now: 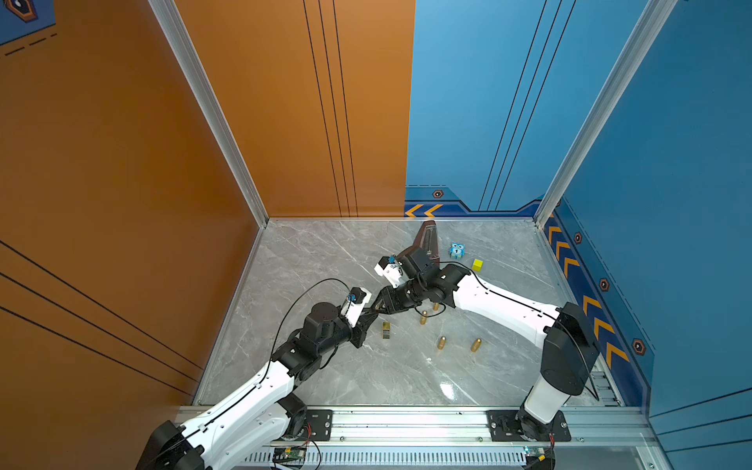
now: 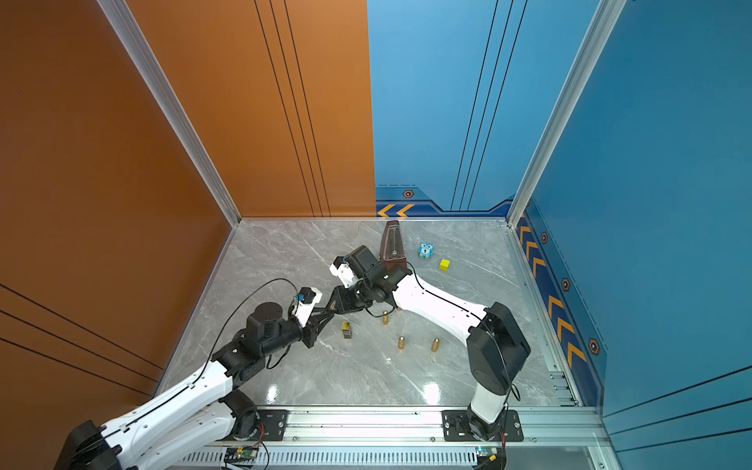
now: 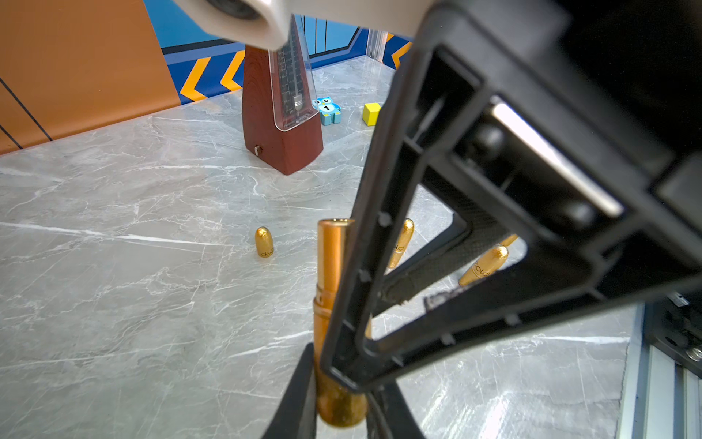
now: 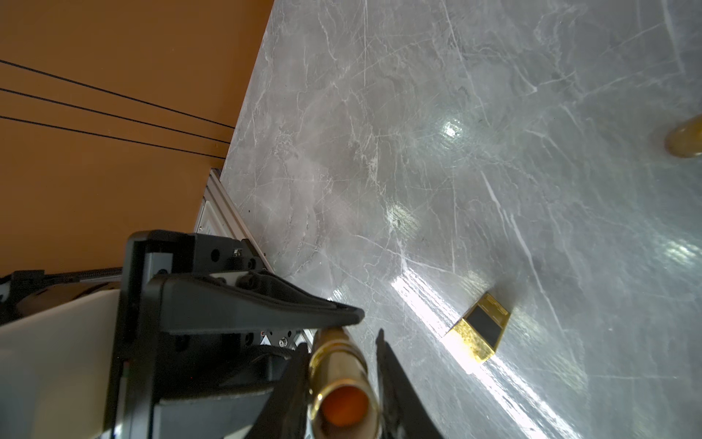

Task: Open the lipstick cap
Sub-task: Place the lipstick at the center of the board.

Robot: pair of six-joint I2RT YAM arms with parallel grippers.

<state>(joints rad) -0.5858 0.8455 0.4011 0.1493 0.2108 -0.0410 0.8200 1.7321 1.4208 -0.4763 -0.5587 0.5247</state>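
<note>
The lipstick (image 3: 332, 266) is hanging in the air above the table (image 1: 386, 378), bridging the two tools and touching nothing else. Its glittered, rounded end is sitting in the left tool (image 3: 340, 403), which is clenching it firmly. The smooth gold barrel is projecting from there toward the right tool (image 4: 342, 349), whose fingers (image 4: 395, 384) are flanking the barrel closely on both sides — whether they are pressing on it cannot be told. In the right wrist view the barrel's far end is showing open, with an orange interior. In the left wrist view a ringed seam is running around the tube between the two grips; which section is the cap is not certain from these views. Handling judgement: the piece is looking light, rigid and thin-walled, with a polished skin that is probably slippery under flat pads. Hold is best taken square across the barrel just beyond the seam, with the pull running straight along the axis and no bending — too much squeeze is risking a dent, too little a slip. Below, several other gold lipsticks (image 1: 441, 342) are standing on the table, and a square gold-and-black case (image 4: 480, 328) is sitting beside them. Well apart, toward the back wall, are a metronome (image 3: 283, 125), an owl toy (image 3: 327, 110) and a yellow cube (image 3: 371, 114).
</note>
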